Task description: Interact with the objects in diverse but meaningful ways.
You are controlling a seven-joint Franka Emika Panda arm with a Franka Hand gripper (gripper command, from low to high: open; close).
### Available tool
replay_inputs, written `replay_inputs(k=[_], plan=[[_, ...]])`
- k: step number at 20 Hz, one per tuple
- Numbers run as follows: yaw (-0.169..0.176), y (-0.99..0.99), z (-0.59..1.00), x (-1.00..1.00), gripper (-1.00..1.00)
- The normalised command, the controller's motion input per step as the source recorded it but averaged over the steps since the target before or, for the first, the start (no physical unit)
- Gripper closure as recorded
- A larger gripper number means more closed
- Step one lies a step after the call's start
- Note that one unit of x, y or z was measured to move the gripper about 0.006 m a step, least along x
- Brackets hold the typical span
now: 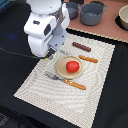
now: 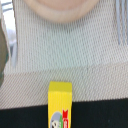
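Observation:
A red tomato lies on the tan round plate on the woven placemat. A brown sausage stick lies on the mat beyond the plate. A grey two-handled pot stands on the brown surface at the back. The wrist view shows a yellow butter box at the mat's edge, with the plate's rim across from it. In the exterior view the arm hides the butter box. My gripper hangs low at the exterior view's left of the plate, its fingers showing below the arm's body. The milk carton is out of view.
A wooden-handled fork lies in front of the plate and a wooden-handled knife lies behind it. A second grey pot and a pale bowl stand at the back. A black cloth surrounds the mat.

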Motion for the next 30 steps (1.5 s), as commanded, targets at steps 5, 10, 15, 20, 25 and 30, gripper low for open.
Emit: replay_inputs(k=[5,10,15,20,25,30], plan=[[0.065,0.05,0.49,0.50,-1.00],[0.060,0.00,0.41,0.53,-1.00],[0.089,0.00,0.32,0.40,-1.00],[0.009,-0.11,0.25,0.77,-1.00],[0.000,-0.16,0.22,0.86,-1.00],[0.000,-0.16,0.22,0.88,-1.00]])
